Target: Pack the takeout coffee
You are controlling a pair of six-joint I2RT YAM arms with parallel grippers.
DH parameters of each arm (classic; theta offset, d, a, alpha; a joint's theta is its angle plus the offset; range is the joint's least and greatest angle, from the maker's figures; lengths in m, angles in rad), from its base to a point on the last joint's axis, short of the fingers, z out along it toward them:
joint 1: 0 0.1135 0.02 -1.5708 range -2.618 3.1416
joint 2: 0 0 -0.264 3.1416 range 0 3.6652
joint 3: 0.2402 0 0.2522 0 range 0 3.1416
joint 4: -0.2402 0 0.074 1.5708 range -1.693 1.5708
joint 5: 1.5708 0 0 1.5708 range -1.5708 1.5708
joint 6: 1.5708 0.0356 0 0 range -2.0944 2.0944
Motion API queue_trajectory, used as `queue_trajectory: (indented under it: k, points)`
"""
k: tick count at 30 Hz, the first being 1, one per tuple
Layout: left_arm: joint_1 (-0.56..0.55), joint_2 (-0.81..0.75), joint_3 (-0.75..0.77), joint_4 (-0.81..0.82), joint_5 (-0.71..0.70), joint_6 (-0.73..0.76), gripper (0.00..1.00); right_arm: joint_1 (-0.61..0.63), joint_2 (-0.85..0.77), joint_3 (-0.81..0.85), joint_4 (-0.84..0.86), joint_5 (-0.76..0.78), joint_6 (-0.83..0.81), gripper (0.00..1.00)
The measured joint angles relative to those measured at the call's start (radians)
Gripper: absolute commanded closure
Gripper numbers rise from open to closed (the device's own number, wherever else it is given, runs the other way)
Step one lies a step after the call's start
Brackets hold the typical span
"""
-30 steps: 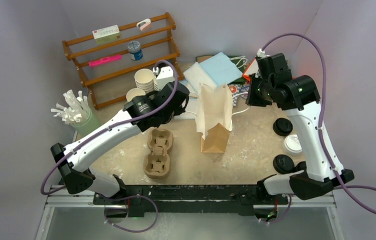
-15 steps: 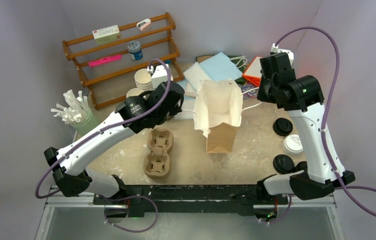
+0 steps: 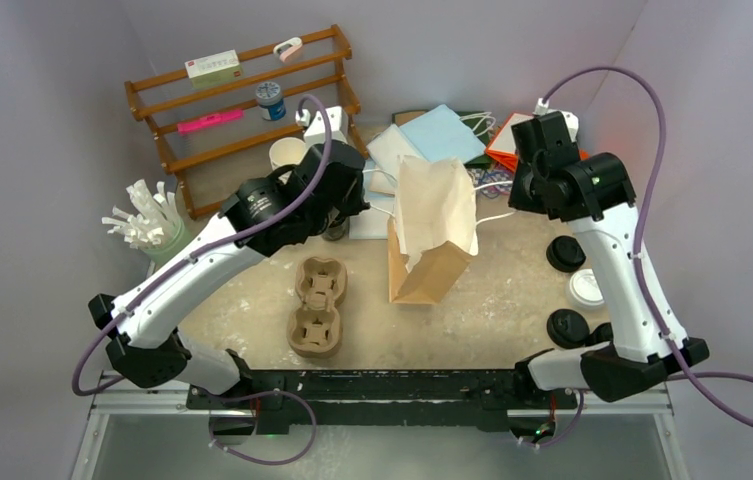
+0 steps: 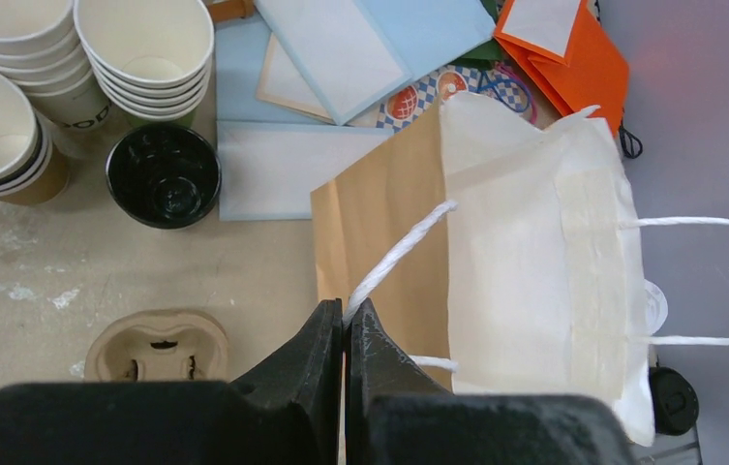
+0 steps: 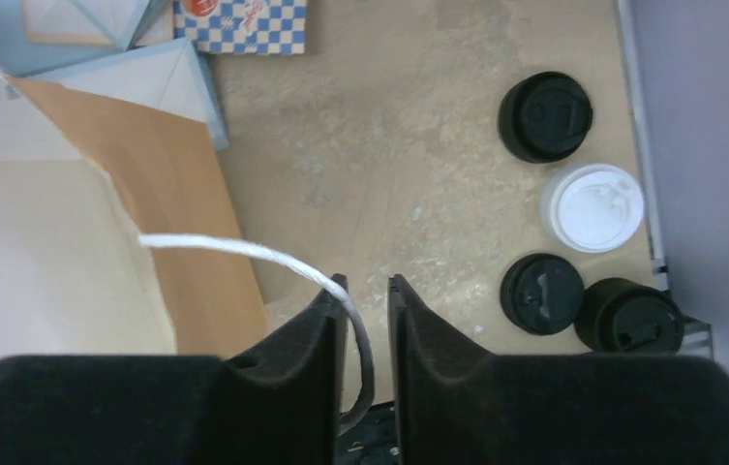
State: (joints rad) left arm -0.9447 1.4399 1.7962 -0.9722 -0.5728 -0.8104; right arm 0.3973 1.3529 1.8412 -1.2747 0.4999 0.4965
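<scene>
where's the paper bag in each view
top external: bag at centre of the table, tilted, between the two arms
left wrist: bag right of centre, filling much of the right half
right wrist: bag against the left edge, only partly in frame
shared landmark: the light blue envelopes just beyond the bag

The left gripper (image 4: 345, 318) pinches the white string handle (image 4: 399, 254) of the brown paper bag (image 4: 525, 262), near a black cup (image 4: 163, 174).
</scene>
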Motion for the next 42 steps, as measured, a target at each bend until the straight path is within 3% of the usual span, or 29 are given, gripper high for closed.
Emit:
queue_trajectory:
  k: [3, 9, 14, 21, 25, 31, 35, 38, 42]
  points:
    - [0.000, -0.007, -0.029, 0.039, 0.036, 0.008, 1.00, 0.000, -0.012, -0.037, 0.026, -0.080, -0.025, 0.53]
    - [0.002, -0.062, -0.249, 0.202, 0.173, -0.026, 1.00, 0.000, -0.087, -0.115, 0.140, -0.351, -0.060, 0.40]
    - [0.016, -0.068, -0.276, 0.238, 0.215, -0.047, 1.00, 0.000, -0.092, -0.108, 0.181, -0.493, -0.069, 0.22]
    - [0.028, -0.119, -0.276, 0.253, 0.232, -0.054, 0.98, 0.001, 0.013, 0.137, 0.149, -0.602, -0.087, 0.14]
    - [0.028, -0.125, -0.276, 0.248, 0.234, -0.068, 0.87, 0.001, 0.059, 0.294, 0.119, -0.607, -0.095, 0.10]
    - [0.028, -0.125, -0.266, 0.175, 0.211, -0.112, 0.49, 0.001, 0.096, 0.336, 0.061, -0.603, -0.100, 0.14]
    - [0.028, -0.126, -0.202, 0.109, 0.183, -0.109, 0.32, 0.001, 0.130, 0.322, 0.045, -0.596, -0.103, 0.18]
    - [0.033, -0.139, -0.167, 0.086, 0.188, -0.089, 0.26, 0.001, 0.123, 0.261, 0.056, -0.602, -0.099, 0.21]
    - [0.040, -0.192, -0.139, 0.018, 0.214, -0.041, 0.26, 0.001, 0.092, 0.176, 0.080, -0.618, -0.091, 0.24]
